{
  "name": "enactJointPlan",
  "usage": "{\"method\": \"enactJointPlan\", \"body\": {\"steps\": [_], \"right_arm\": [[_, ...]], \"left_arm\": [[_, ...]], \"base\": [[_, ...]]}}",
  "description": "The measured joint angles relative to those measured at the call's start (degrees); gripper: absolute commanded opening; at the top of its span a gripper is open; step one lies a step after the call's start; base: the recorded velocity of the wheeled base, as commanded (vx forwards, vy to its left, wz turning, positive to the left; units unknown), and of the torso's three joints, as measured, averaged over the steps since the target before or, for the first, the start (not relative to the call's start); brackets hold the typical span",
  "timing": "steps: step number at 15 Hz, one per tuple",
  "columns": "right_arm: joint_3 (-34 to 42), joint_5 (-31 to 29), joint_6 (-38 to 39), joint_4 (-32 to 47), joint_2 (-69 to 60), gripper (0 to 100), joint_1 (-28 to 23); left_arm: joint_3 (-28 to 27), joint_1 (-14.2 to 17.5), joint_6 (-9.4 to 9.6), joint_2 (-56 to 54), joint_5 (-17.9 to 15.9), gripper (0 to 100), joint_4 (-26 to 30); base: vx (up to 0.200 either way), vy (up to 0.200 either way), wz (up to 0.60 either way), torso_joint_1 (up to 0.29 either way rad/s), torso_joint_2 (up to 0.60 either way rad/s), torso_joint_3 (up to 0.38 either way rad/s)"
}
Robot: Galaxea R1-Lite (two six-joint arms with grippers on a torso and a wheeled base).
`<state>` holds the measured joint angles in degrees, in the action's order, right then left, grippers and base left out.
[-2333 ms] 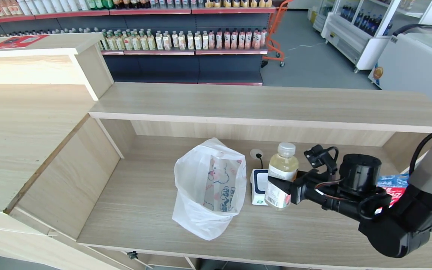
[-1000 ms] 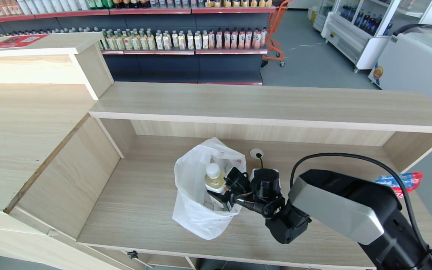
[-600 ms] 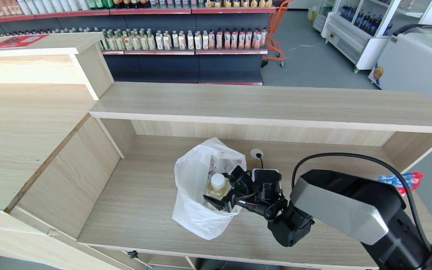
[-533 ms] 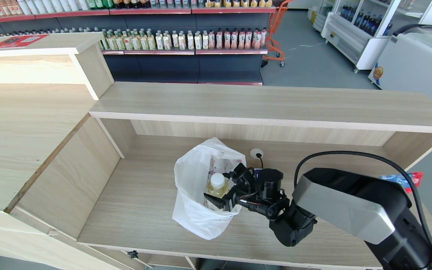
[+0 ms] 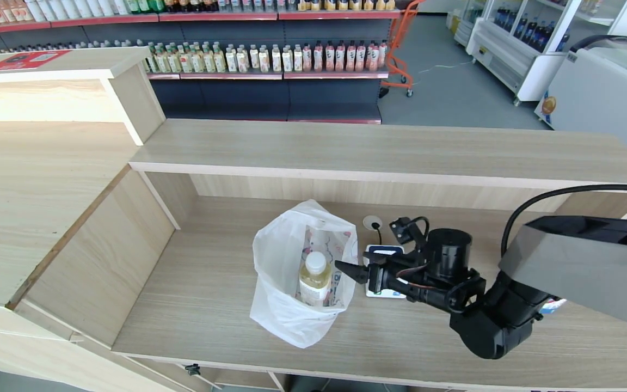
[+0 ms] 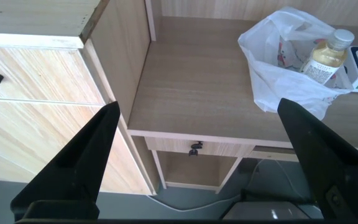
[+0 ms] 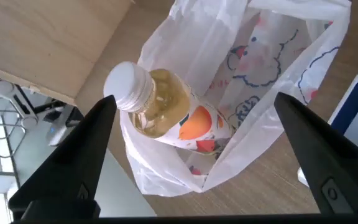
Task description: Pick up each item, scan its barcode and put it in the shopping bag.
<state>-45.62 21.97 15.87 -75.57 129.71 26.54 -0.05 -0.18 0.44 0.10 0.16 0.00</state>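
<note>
Standing nearly upright inside the shopping bag [image 5: 276,256], the bottle [image 5: 314,279] points cap-up.

A white plastic bag [image 5: 278,261] stands open on the wooden counter [image 5: 199,305]. Inside it a bottle [image 5: 314,279] of pale yellow drink stands upright, white cap on top. The right gripper [image 5: 352,271] is just beside the bag's rim, holding nothing, a dark finger pointing towards the bottle. A white scanner [image 5: 385,251] lies under the gripper, partly hidden

Head high, wrists lower; shopping bag [image 5: 275,272] shared
</note>
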Motion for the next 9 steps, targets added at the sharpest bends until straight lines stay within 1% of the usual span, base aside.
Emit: {"method": "enactJointPlan", "body": {"steps": [2,4,5,6,8,9], "right_arm": [[4.13,0.17,5.85,2.79,-8.48,100,-1.29],[8.02,0.28,9.00,9.19,-19.52,100,-2.67],[9.46,0.28,9.52,14.09,-24.94,100,-3.47],[10.56,0.15,9.01,21.89,-30.87,100,-4.85],[12.15,-1.04,4.66,35.80,-40.77,100,-8.83],[13.26,-1.72,3.01,39.58,-44.92,100,-11.14]], "left_arm": [[0.00,0.00,0.00,-0.02,0.00,100,0.00],[0.00,0.00,-0.01,0.00,0.00,100,0.00],[0.00,0.00,0.00,-0.02,0.00,100,0.00],[0.00,0.00,0.00,-0.02,0.00,100,0.00],[0.00,0.00,0.00,-0.02,0.00,100,0.00],[0.00,0.00,0.00,-0.02,0.00,100,0.00]], "base": [[0.000,0.000,0.00,0.000,0.00,0.000],[0.000,0.000,0.00,0.000,0.00,0.000],[0.000,0.000,0.00,0.000,0.00,0.000],[0.000,0.000,0.00,0.000,0.00,0.000],[0.000,0.000,0.00,0.000,0.00,0.000],[0.000,0.000,0.00,0.000,0.00,0.000]]}}
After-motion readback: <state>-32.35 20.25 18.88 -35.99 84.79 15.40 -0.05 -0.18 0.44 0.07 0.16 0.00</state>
